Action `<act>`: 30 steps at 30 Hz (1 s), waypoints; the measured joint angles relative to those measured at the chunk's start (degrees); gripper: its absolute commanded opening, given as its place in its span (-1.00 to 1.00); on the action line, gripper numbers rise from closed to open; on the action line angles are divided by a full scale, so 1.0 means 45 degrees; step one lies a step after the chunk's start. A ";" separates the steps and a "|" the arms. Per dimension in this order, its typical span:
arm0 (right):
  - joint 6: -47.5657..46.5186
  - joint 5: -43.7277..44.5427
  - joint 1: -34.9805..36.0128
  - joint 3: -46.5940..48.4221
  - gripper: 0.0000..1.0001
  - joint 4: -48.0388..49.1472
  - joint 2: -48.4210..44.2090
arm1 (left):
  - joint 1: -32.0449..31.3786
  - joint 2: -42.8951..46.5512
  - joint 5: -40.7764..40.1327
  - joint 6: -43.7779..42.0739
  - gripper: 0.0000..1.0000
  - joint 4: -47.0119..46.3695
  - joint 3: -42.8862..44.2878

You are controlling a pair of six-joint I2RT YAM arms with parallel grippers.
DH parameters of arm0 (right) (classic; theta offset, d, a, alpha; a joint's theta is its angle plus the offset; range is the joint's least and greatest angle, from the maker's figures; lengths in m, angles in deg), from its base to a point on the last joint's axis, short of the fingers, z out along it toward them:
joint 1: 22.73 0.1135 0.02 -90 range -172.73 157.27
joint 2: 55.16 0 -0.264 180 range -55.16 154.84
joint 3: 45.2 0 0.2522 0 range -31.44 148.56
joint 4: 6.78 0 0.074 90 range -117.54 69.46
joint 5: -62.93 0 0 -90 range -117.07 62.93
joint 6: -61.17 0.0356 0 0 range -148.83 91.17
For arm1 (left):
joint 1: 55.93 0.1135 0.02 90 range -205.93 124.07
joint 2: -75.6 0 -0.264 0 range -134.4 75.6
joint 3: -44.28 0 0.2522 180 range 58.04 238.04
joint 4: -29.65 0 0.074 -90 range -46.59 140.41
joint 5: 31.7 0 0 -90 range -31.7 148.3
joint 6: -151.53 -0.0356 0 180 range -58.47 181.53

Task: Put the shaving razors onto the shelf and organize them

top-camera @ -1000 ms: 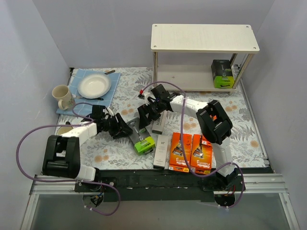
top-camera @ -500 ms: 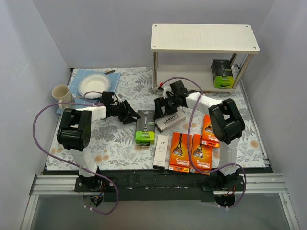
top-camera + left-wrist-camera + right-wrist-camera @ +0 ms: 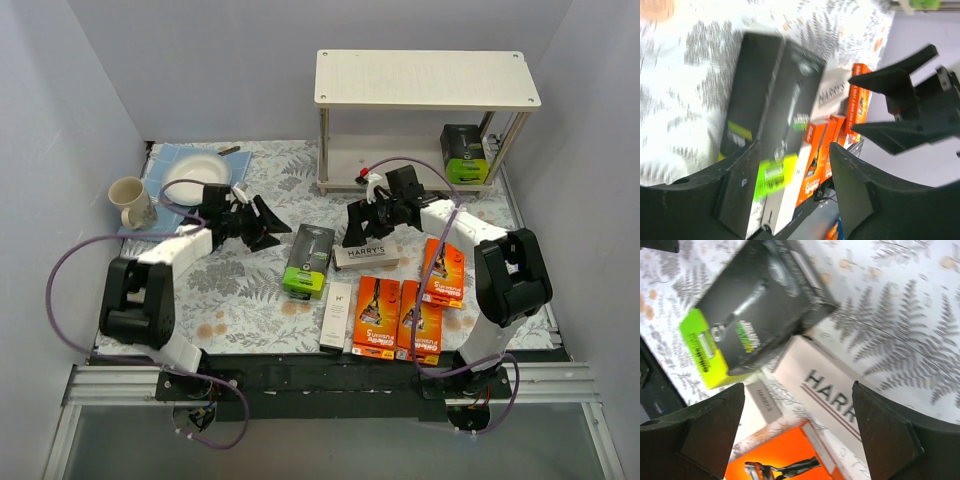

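Observation:
The shelf [image 3: 425,78] stands at the back right with one black and lime razor box [image 3: 462,152] on its lower board. On the table lie a black and lime box [image 3: 307,259], a grey Harry's box [image 3: 363,255], a slim white box [image 3: 337,315] and three orange boxes [image 3: 375,316]. My left gripper [image 3: 262,215] is open and empty, left of the black box [image 3: 775,110]. My right gripper [image 3: 357,215] is open and empty, just above the Harry's box [image 3: 840,385]. The black box also shows in the right wrist view [image 3: 755,305].
A white plate [image 3: 197,170] on a blue cloth and a cream mug [image 3: 130,200] sit at the back left. Grey walls close in the left, back and right sides. The arms' cables loop over the table.
Both grippers have risen from the middle boxes, the left moving toward the rear and the right mostly to the right. The black box and the Harry's box now lie free, the Harry's box turned crosswise.

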 measured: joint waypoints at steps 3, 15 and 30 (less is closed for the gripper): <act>0.0068 -0.0369 0.0364 0.0000 0.90 0.0160 -0.0277 | 0.0219 0.2837 -0.0243 -0.0034 0.06 0.0034 -0.1715; 0.2414 -0.2356 0.0670 -0.0010 0.78 0.1292 -0.0005 | 0.0442 0.4425 0.0831 0.0141 -0.20 -0.1889 -0.6912; 0.3939 -0.3249 0.0646 -0.0413 0.75 0.2535 0.0952 | -0.0962 0.2778 0.2293 0.0685 -0.40 -0.7393 -0.8082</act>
